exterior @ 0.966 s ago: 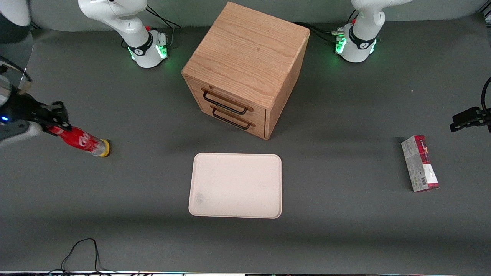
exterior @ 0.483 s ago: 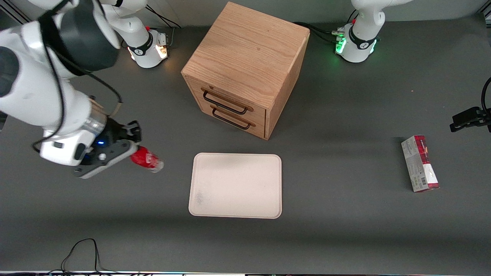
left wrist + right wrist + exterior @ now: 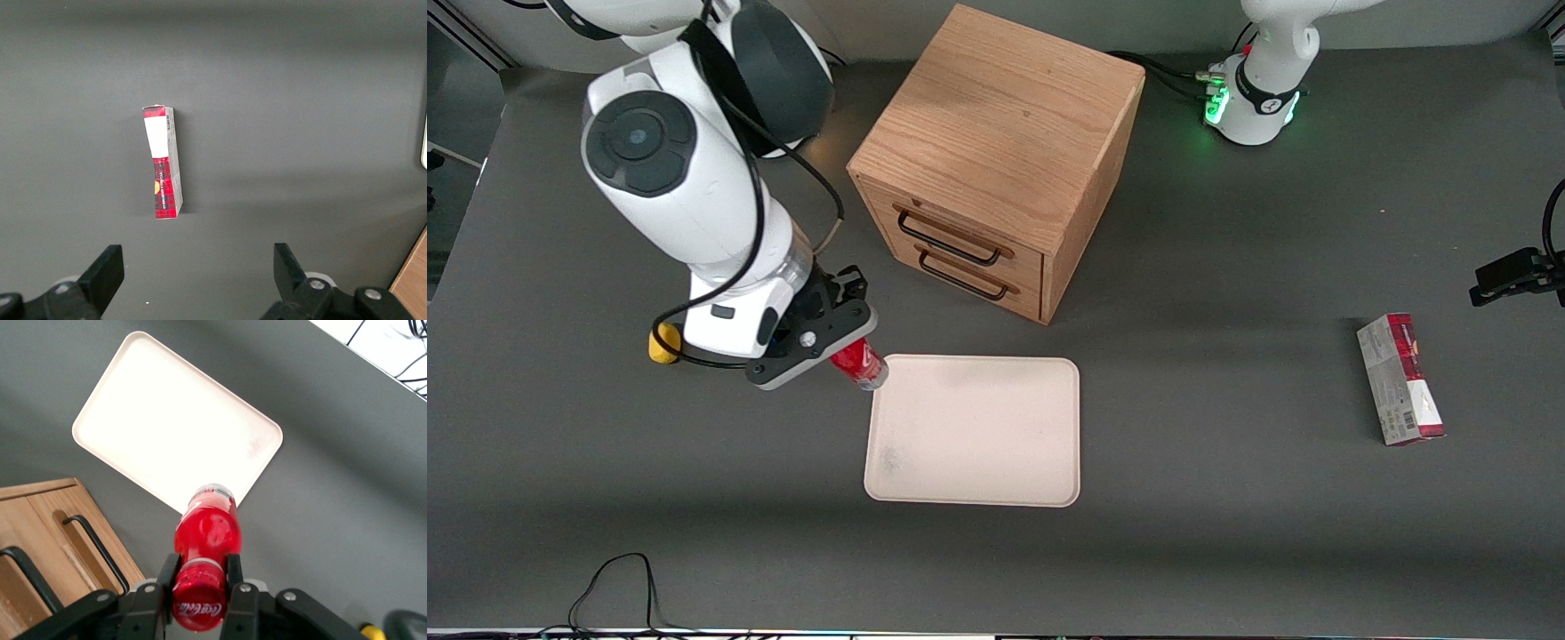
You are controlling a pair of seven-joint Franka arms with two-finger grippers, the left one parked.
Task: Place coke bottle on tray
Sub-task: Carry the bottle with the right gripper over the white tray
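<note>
My gripper (image 3: pixel 201 581) is clamping the coke bottle (image 3: pixel 859 364) at the cap end, holding it tilted in the air, clear base hanging right at the tray's back left corner in the front view.

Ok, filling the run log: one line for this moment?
phase: carry | end effector: shut on coke bottle, at tray corner | tray: bare | bottle: not yet placed

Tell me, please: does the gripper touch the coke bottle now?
Touching. In the right wrist view the gripper has both fingers pressed against the coke bottle near its cap.
</note>
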